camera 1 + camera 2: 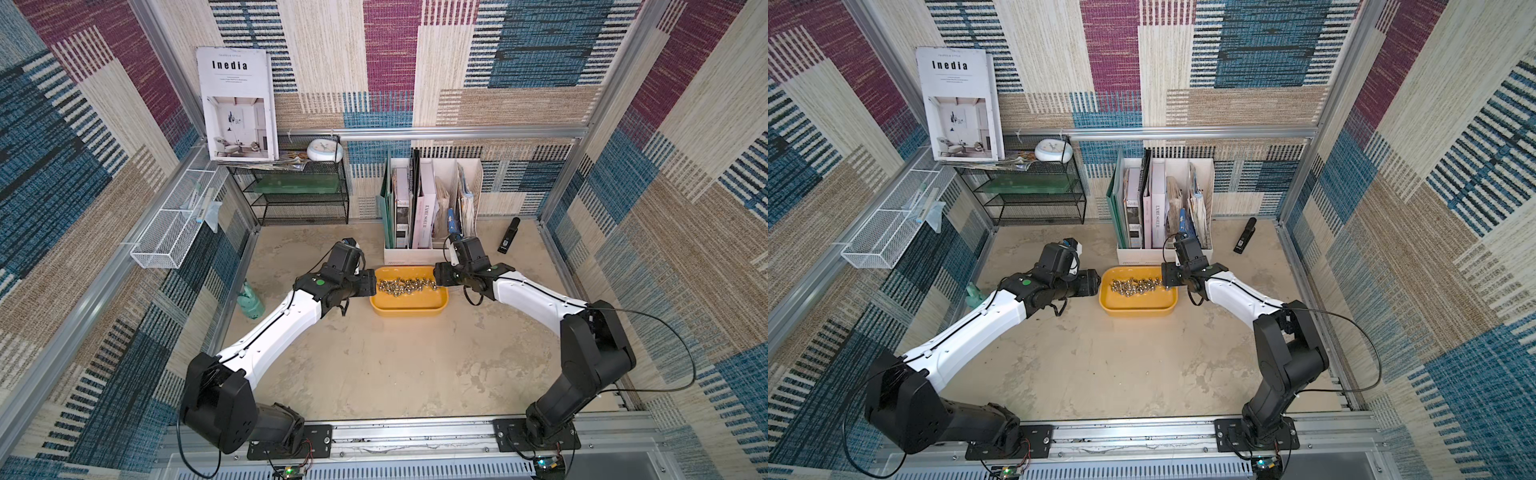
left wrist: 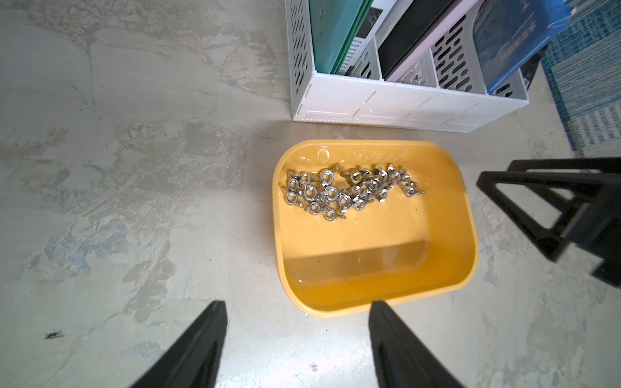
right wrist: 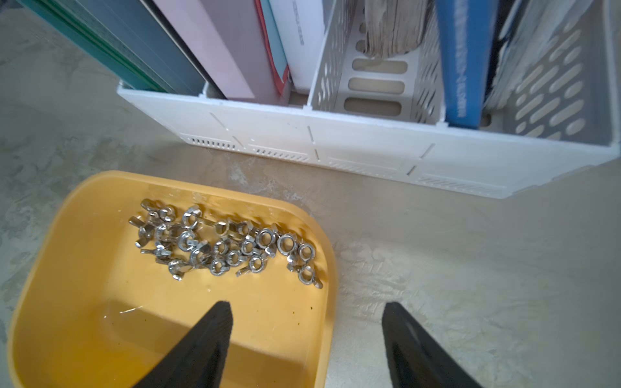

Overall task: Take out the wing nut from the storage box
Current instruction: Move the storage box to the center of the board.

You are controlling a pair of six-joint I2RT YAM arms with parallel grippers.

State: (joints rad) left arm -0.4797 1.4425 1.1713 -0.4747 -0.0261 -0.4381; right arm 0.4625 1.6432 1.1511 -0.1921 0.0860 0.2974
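wing nuts (image 2: 349,191) in yel storage box (image 2: 369,242)

I have 2 arms reaching in from the lower edge of both top views, elbows bowed outward. My left gripper (image 1: 370,284) sits just left of centre, my right gripper (image 1: 441,276) just right, tips facing. Each wrist view shows 2 fingers (image 2: 201,346) spread apart.

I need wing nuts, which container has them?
The shallow yellow tub: wing nuts lie in it, toward the white file holder, which holds books.
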